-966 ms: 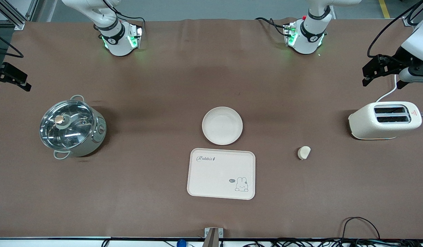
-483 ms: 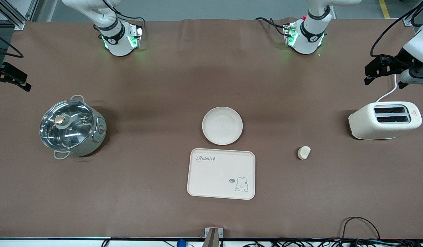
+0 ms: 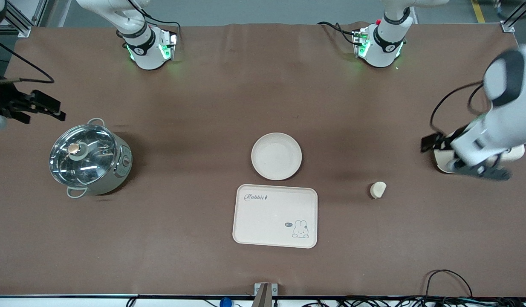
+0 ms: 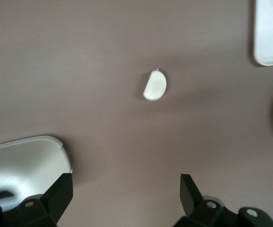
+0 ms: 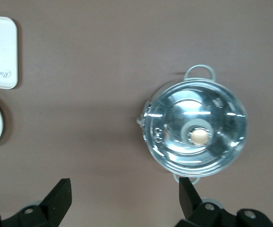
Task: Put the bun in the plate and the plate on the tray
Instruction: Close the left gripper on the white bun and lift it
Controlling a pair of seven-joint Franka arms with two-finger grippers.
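**Bun untouched on table; left arm over toaster, both grippers empty**

The bun [image 3: 378, 189] lies on the bare table [image 3: 203, 128] toward the left arm's end, well apart from the plate [image 3: 276, 156] and nearer the front camera than the toaster [image 3: 442, 160]. The plate sits empty at mid-table, just beside the tray [image 3: 275, 215], which is nearer the camera; the two appear not to touch. The tray carries nothing.

Left gripper [image 4: 127, 198]: fingers spread wide, holding nothing. In the front view it is over the toaster; the wrist view shows the bun [image 4: 154, 85] ahead of it, unobstructed.

Right gripper [image 5: 124, 198]: fingers likewise apart and empty, hanging beside the pot [image 3: 89, 158] at the right arm's end. This arm is moving toward the pot.

Handling assessment, bun: it looks small, light and probably soft, a rounded lump with one flat side. I judge a gentle pinch across the middle, one finger on the flat side and one on the curved side, to be safest; hard closing could dent it, and a grip on the rounded ends could let it squirt out.

Handling assessment, plate: apparently stiff and smooth, lying flat. The raised rim is the only purchase; one finger inside, one outside. A shallow rim hold may tip, and the bun could roll once loaded.
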